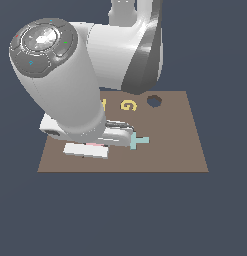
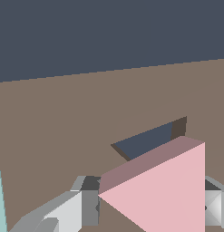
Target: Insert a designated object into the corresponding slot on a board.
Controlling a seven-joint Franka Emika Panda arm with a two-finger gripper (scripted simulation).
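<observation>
- Pink triangle piece (image 2: 163,190) fills the wrist view: flat, matte, pale pink, with sharp corners and a thick darker top edge.
- Gripper (image 2: 149,204) is clamped on it, one grey blocky finger (image 2: 88,201) on each side pressing its edges.
- Just beyond the piece sits the slot (image 2: 147,141), a dark triangular cut-out with visible side walls, nothing inside it; the piece is close beside it, not in it.
- Board (image 1: 185,145) is a smooth brown rectangular panel, seen partly in the exterior view.
- On that view's clock face, a dark round hole (image 1: 154,101) sits at about one o'clock on the board, empty as well.
- One yellow letter G (image 1: 128,105) lies near twelve o'clock, beside the hole.
- One light-blue T piece (image 1: 138,141) rests near the centre, just off the gripper body.
- White glossy arm (image 1: 60,75) hides the board's ten o'clock part; a sliver of pink (image 1: 95,145) peeks out beneath the hand.
</observation>
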